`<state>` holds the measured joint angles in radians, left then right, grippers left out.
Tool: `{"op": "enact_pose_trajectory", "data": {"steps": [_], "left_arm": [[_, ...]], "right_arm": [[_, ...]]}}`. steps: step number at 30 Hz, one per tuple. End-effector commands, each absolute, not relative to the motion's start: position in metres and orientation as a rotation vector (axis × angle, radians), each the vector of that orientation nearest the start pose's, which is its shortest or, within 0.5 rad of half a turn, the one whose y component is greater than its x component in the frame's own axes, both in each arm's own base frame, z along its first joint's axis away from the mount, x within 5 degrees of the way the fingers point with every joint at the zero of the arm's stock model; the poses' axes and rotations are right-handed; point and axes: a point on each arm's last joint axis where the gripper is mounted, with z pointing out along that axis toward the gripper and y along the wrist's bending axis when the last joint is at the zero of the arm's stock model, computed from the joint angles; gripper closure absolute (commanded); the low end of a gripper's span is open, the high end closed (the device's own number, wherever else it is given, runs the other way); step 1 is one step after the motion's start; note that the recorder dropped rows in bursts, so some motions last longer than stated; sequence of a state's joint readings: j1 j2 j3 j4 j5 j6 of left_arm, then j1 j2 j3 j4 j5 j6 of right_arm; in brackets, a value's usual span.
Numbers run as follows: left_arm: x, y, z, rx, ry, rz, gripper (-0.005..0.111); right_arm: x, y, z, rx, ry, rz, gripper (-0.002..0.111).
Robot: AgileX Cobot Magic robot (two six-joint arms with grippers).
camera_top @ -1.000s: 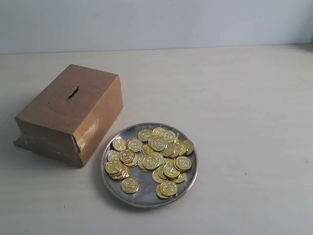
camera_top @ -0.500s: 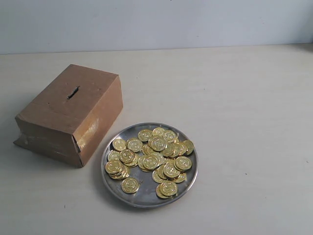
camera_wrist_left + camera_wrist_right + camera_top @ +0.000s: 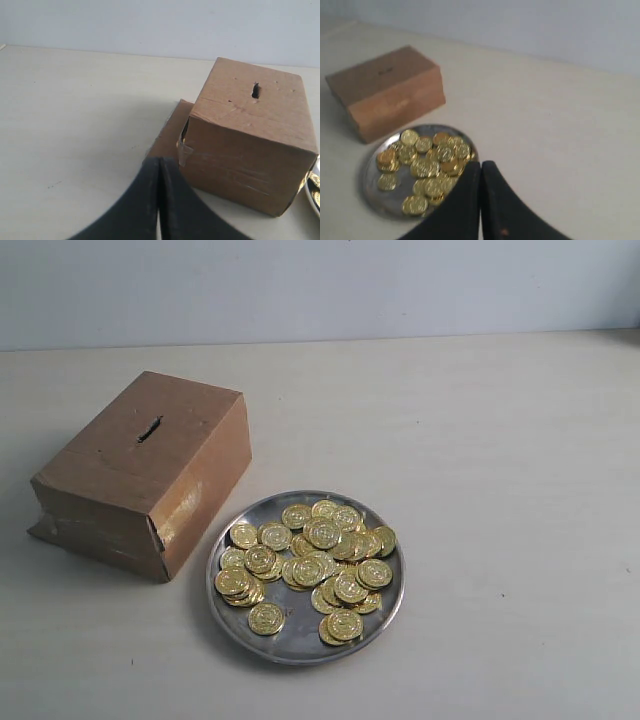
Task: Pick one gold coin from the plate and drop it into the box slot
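Note:
A round silver plate [image 3: 232,615] sits at the front middle of the table, heaped with several gold coins [image 3: 308,568]. To its left stands the brown cardboard box [image 3: 120,480], with a short dark slot [image 3: 149,429] in its top face. Neither arm shows in the exterior view. In the left wrist view my left gripper [image 3: 159,162] is shut and empty, its tips well away from the box [image 3: 250,145] and its slot [image 3: 255,90]. In the right wrist view my right gripper [image 3: 481,165] is shut and empty, beside the plate [image 3: 370,192] and its coins [image 3: 427,165].
The pale table [image 3: 500,470] stretches wide to the right of the plate and behind it. A light wall [image 3: 320,285] closes the far side. A flattened cardboard flap [image 3: 167,137] lies at the box's foot.

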<state>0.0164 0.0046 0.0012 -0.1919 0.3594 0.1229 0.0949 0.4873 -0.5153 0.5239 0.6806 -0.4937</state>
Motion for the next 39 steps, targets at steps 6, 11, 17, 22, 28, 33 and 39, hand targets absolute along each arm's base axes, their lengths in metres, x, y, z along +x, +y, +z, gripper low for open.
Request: {"op": "enact_pose_trajectory", "data": {"steps": [6, 11, 17, 22, 28, 33, 39], "left_arm": [[0.053, -0.005, 0.182, -0.012, 1.828, -0.088, 0.107], [0.053, -0.005, 0.182, -0.012, 1.828, -0.088, 0.107], [0.053, -0.005, 0.182, -0.012, 1.828, -0.088, 0.107], [0.053, -0.005, 0.182, -0.012, 1.828, -0.088, 0.107], [0.053, -0.005, 0.182, -0.012, 1.828, -0.088, 0.107], [0.053, -0.005, 0.182, -0.012, 1.828, -0.088, 0.107], [0.053, -0.005, 0.182, -0.012, 1.828, -0.088, 0.107]], "right_arm": [[0.168, 0.051, 0.292, -0.458, 2.405, 0.476, 0.108], [0.213, 0.062, 0.279, -0.482, 2.474, 0.591, 0.108], [0.250, 0.100, 0.254, -0.745, 2.535, 0.619, 0.108], [0.265, 0.140, 0.234, -1.046, 2.538, 0.550, 0.108], [0.279, 0.172, 0.215, -1.372, 2.324, 0.402, 0.108], [0.284, 0.186, 0.193, -1.493, 2.253, 0.351, 0.108], [0.283, 0.197, 0.165, -1.620, 2.246, 0.359, 0.086]]}}
